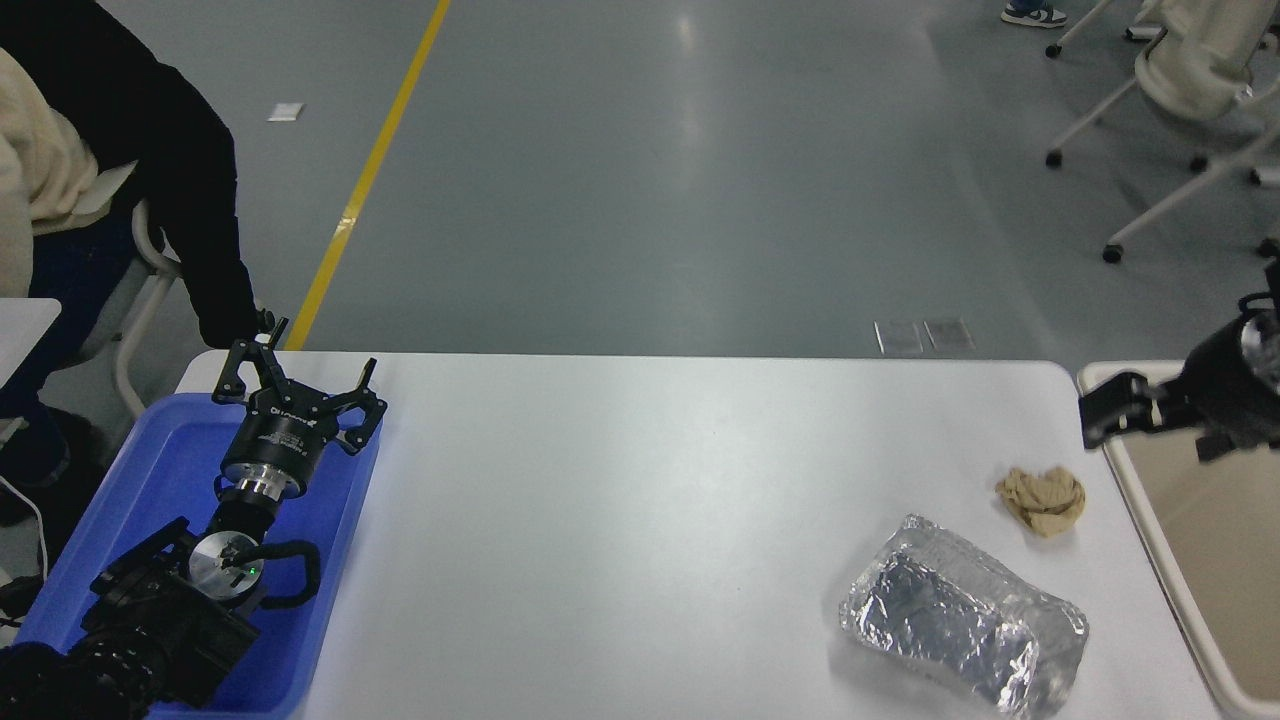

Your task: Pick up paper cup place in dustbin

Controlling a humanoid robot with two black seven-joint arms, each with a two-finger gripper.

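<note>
No paper cup shows anywhere in the head view. The beige dustbin [1180, 590] stands at the table's right end, cut off by the picture's edge. My right gripper [1112, 410] comes in from the right edge and hangs over the dustbin's far-left corner, at the table's right end; nothing shows in it. My left gripper [298, 375] is open and parked over the blue tray [160, 470] at the lower left.
A crumpled brown paper ball [1042, 498] lies near the dustbin. A crushed foil container [965, 615] lies in front of it. A person in dark sleeves sits at the far left [150, 170]. Wheeled chairs [1190, 90] stand at the far right.
</note>
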